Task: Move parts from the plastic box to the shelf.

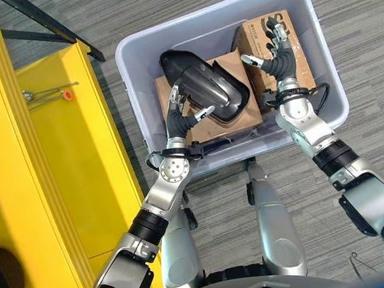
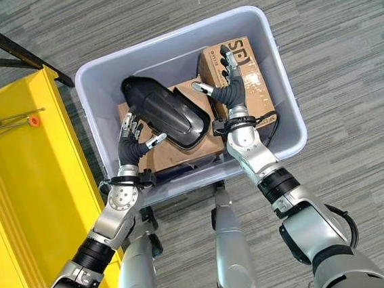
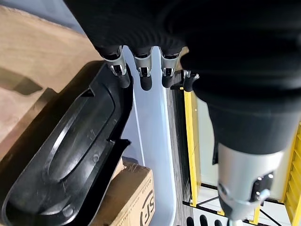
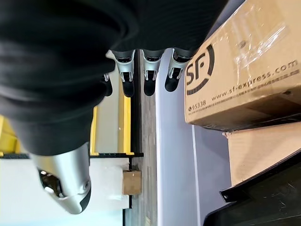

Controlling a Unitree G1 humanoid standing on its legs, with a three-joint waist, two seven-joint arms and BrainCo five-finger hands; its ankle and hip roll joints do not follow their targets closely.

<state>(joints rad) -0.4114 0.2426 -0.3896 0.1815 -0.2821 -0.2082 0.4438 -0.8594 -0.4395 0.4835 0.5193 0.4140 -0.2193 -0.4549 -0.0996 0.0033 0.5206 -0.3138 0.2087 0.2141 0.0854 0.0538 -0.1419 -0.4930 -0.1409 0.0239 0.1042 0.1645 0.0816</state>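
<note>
A pale grey plastic box (image 1: 128, 55) stands on the floor. In it a black moulded part (image 1: 207, 88) lies on a flat cardboard box (image 1: 168, 90). A taller cardboard box (image 1: 266, 31) stands to its right. My left hand (image 1: 177, 121) is open at the part's near-left edge, its fingers (image 3: 146, 80) straight beside the part (image 3: 70, 155) and its thumb close to the rim. My right hand (image 1: 283, 64) hovers open over the taller box (image 4: 244, 75), fingers (image 4: 149, 80) straight and holding nothing. The yellow shelf (image 1: 65, 170) runs along the left.
On the shelf's surface lie thin metal pieces with an orange tip (image 1: 51, 95). A black metal bar (image 1: 44, 22) crosses the floor at the top left. Grey carpet surrounds the plastic box, whose wall (image 3: 150, 141) is close beside the left fingers.
</note>
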